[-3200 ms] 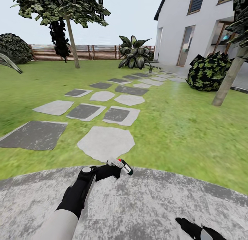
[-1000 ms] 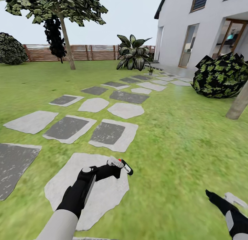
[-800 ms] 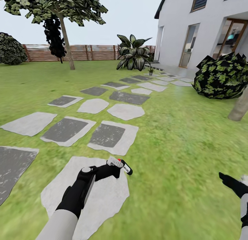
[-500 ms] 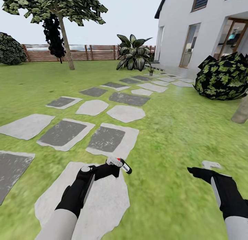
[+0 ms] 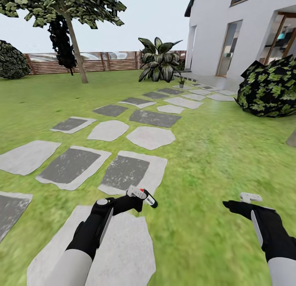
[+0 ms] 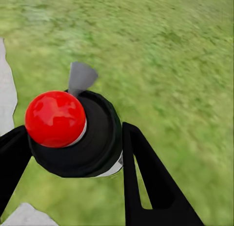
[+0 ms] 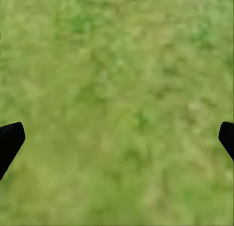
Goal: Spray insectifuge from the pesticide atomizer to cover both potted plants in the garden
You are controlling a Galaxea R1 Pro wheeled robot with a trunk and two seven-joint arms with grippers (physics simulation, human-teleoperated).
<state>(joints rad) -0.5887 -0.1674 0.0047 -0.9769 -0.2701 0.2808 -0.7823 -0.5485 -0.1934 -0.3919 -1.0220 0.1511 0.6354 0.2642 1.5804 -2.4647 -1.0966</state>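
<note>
Carried low over the lawn (image 5: pixel 213 154) beside the stepping stones (image 5: pixel 150 137): pesticide atomizer (image 5: pixel 144 197), clamped around its body in the left gripper (image 5: pixel 135 199), red-capped end toward the wrist camera. Right gripper (image 5: pixel 240 204) spread wide, holding nothing. Probably light, rigid and smooth-sided, best gripped mid-body with the spray head left free; 2 potted plants yet to be reached
</note>
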